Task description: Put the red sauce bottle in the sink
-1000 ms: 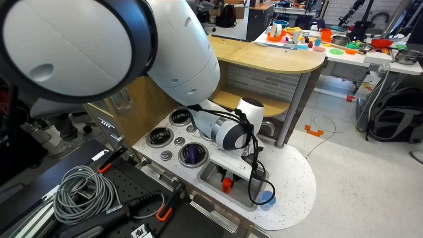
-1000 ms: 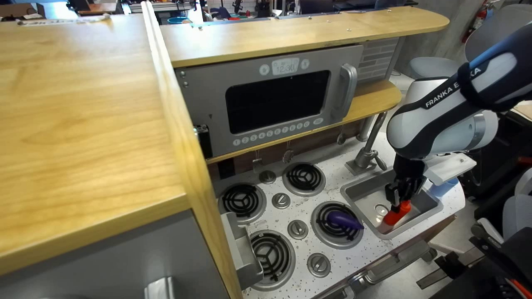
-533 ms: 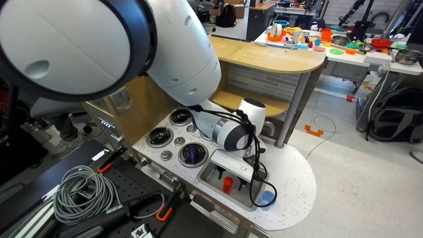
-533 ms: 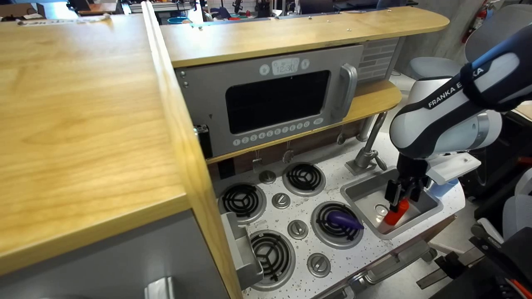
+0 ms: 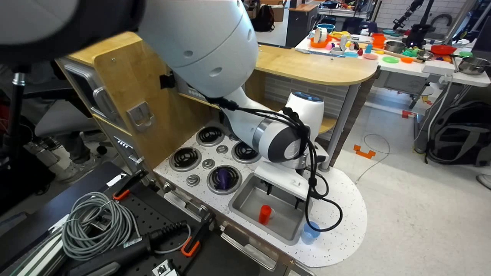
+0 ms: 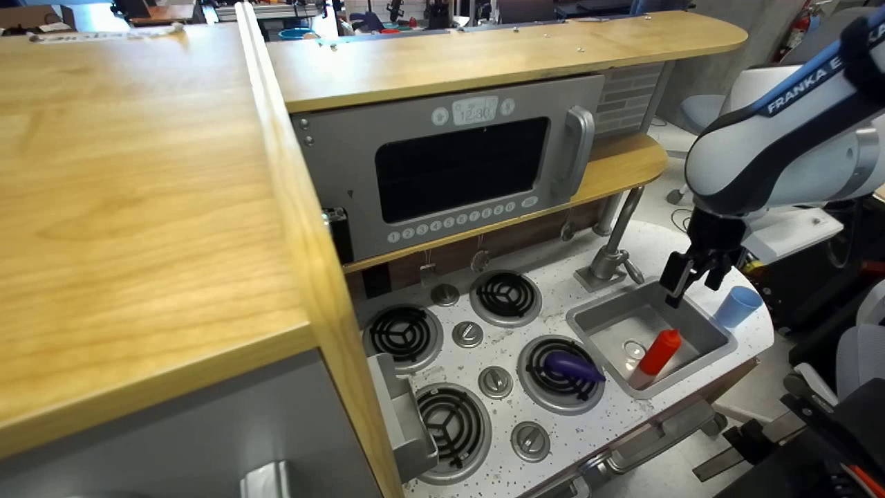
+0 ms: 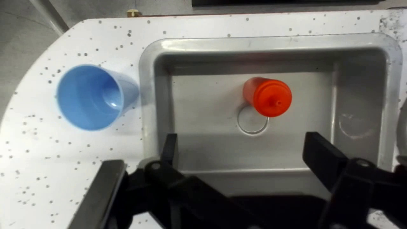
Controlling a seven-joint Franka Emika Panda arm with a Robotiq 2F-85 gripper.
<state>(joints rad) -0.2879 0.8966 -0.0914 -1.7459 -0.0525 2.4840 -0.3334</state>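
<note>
The red sauce bottle [image 5: 264, 214] stands on the floor of the grey sink [image 5: 285, 224], close to its front wall, in both exterior views. Seen from above in the wrist view, the bottle [image 7: 272, 98] turns its cap to the camera, beside the round drain. My gripper [image 6: 693, 290] hangs over the back part of the sink [image 6: 619, 328], higher than the bottle and apart from it. Its two black fingers [image 7: 324, 152] are spread wide, and only bare sink shows between them.
A blue cup [image 7: 89, 97] sits on the counter beside the sink. The faucet [image 6: 608, 263] rises at the sink's rear corner. On the nearest burner lies a purple object [image 6: 572, 366]. Looped black cables [image 5: 337, 226] hang from the wrist above the counter.
One second ago the fingers were around the bottle. They have since spread and let it go, and the arm has risen and moved back. The bottle stays standing in the sink.
</note>
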